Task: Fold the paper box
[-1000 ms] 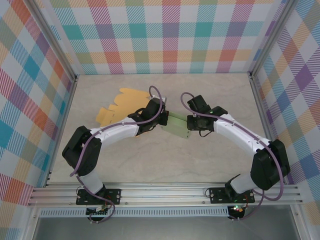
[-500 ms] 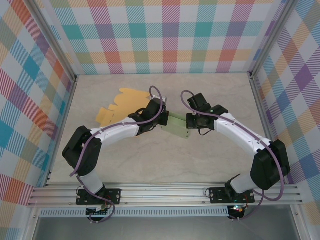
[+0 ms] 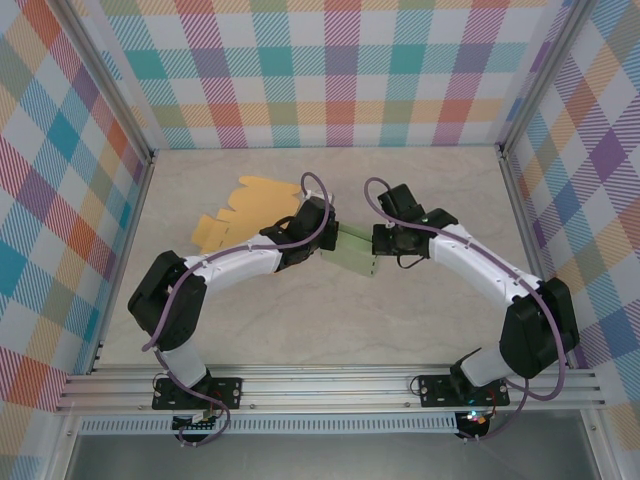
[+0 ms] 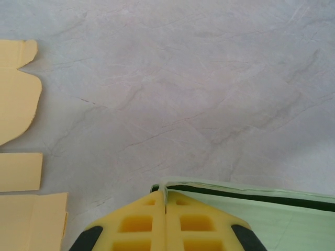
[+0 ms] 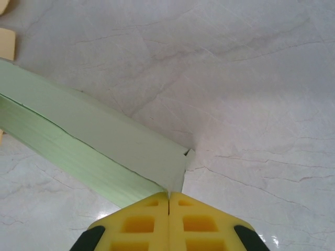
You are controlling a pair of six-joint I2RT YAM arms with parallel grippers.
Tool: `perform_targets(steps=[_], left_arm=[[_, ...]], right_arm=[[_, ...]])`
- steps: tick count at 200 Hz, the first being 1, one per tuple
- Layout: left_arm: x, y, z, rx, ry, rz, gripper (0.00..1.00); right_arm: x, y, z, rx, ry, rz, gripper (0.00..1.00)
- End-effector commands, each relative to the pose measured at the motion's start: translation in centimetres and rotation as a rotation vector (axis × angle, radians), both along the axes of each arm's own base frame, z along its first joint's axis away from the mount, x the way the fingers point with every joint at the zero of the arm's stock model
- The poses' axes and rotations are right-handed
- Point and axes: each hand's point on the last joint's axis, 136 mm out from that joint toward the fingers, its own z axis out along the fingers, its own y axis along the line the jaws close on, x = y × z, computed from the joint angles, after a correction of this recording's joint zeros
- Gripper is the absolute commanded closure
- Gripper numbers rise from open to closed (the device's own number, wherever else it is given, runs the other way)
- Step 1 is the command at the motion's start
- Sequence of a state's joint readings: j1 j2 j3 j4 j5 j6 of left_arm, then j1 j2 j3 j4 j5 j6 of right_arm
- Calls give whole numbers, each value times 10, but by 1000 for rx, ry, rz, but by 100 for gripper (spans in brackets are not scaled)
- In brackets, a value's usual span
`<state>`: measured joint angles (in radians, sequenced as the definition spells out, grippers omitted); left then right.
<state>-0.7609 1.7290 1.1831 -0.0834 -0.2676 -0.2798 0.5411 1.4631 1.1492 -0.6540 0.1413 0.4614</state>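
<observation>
Bridging left fingers (image 4: 135, 225), right fingers (image 5: 137, 225): box (image 3: 352, 257)

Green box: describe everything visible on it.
The green paper box is thin, pale green card, folded into a long, flat sleeve with creased edges and a small flap at one corner. It sits tilted near the middle of the table, right of the yellow cut-out sheet. The left hand is shut on one end, the right hand on the opposite corner.
</observation>
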Motion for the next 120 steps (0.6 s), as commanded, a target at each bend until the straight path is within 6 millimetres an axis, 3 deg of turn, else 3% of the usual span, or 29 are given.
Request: perform_targets(steps=[1, 43, 120], left_arm=[[-20, -11, -21, 33, 62, -53, 100], [-21, -8, -27, 37, 57, -46, 100], [-21, -9, -27, 45, 57, -46, 100]], right_arm=[[13, 17, 21, 118, -60, 12, 96], [21, 12, 28, 190, -63, -6, 97], [30, 16, 19, 266, -33, -19, 97]])
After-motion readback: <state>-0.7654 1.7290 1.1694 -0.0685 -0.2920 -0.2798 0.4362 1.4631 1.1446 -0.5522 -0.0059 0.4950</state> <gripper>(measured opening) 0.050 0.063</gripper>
